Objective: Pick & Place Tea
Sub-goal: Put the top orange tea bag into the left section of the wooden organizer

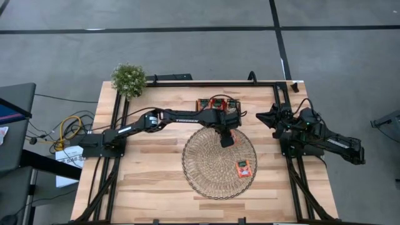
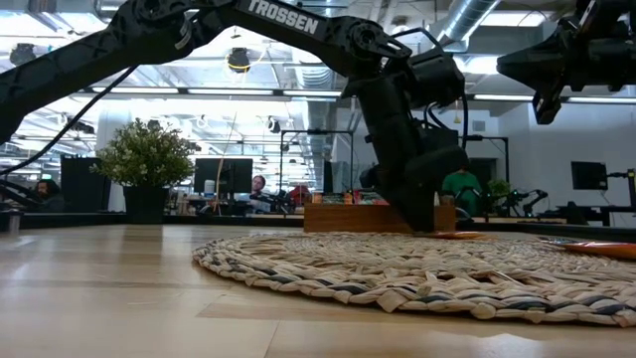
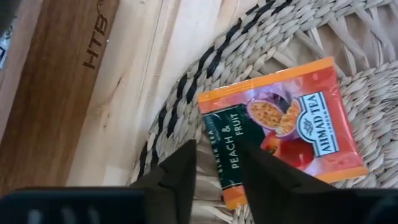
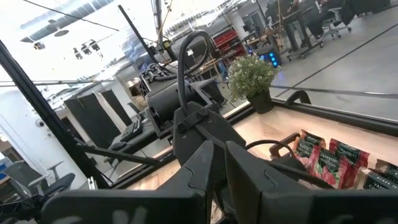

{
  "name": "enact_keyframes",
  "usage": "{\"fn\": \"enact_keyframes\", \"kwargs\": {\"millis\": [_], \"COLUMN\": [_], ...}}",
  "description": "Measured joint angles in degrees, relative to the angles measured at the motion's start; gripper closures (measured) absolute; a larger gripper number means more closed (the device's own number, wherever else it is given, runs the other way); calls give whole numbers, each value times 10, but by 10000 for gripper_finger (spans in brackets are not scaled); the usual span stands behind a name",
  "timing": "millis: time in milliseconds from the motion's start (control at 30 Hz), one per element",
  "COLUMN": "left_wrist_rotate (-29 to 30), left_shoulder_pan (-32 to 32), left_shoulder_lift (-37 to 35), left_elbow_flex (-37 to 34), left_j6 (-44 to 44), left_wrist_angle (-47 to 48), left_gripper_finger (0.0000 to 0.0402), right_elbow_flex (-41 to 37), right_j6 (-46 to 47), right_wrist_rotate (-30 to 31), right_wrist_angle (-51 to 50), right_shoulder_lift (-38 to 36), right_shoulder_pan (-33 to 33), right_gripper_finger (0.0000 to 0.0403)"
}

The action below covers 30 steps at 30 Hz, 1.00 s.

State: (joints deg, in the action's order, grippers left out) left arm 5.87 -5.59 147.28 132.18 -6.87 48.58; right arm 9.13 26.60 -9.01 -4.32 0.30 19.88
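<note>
A tea sachet (image 3: 283,130) labelled "AHMAD TEA", "PEACH & FRUIT" lies on the woven mat (image 3: 385,93) near its far edge, its corner between the left gripper's still-open fingers, beside a wooden tray (image 1: 215,104) of sachets; right gripper (image 4: 219,165) clenched, empty, above the desk's right edge.

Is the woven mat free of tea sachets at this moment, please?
No: one red-orange tea sachet lies on the woven mat, and the left end effector is closing on another there.
</note>
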Motion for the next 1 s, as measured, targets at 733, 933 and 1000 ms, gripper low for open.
{"fn": "enact_keyframes", "kwargs": {"millis": [733, 933, 1000], "left_wrist_rotate": [-2, -5, -5], "left_shoulder_pan": [0, 1, 1], "left_shoulder_lift": [-19, -21, -26], "left_elbow_flex": [0, 0, 0], "left_j6": [0, 12, 12], "left_wrist_angle": [21, 50, 60], "left_gripper_finger": [401, 401, 401], "right_elbow_flex": [0, 0, 0], "right_j6": [4, 4, 4], "right_wrist_rotate": [0, -1, -1], "right_wrist_angle": [0, 0, 0], "right_shoulder_lift": [0, 0, 0], "right_shoulder_pan": [0, 0, 0], "right_gripper_finger": [369, 369, 369]}}
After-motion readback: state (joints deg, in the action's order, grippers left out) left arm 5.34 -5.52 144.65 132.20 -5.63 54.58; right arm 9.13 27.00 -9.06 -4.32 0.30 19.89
